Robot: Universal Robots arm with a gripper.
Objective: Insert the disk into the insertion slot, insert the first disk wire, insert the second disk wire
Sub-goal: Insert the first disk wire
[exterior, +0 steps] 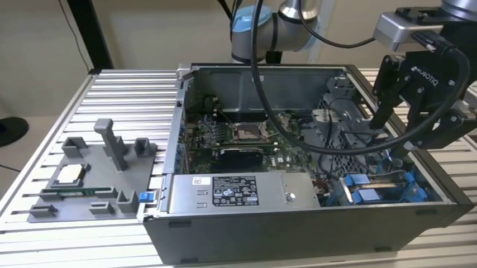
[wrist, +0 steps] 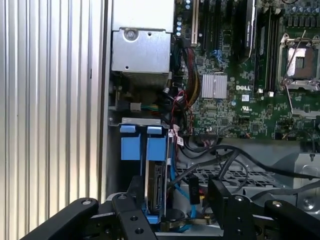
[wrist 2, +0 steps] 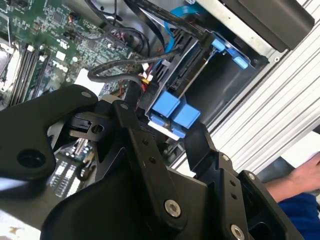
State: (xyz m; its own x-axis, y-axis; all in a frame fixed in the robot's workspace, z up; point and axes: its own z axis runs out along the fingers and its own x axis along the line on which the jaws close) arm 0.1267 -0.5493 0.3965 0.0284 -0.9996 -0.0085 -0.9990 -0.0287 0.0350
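Observation:
The disk (wrist: 156,192) stands on edge in the insertion slot (wrist: 116,165) at the case's corner, with its blue carrier tabs (wrist: 142,147) sticking out. Both wrist views show my gripper (wrist: 175,195) open astride it, the black fingers (wrist: 134,189) clear on either side of the tabs (wrist 2: 175,110). In the exterior view the gripper (exterior: 391,139) hangs just above the blue carrier (exterior: 367,194), at the case's end on the exterior view's right. A blue wire (wrist: 179,186) and black wires (wrist 2: 125,67) lie beside the disk; whether they are plugged in I cannot tell.
The open case holds a green motherboard (exterior: 238,137) and a labelled grey power supply box (exterior: 238,192). A grey fixture (exterior: 97,178) with small parts sits on the slatted table (exterior: 119,95), at the exterior view's left. A person's hand (wrist 2: 305,175) rests outside the case.

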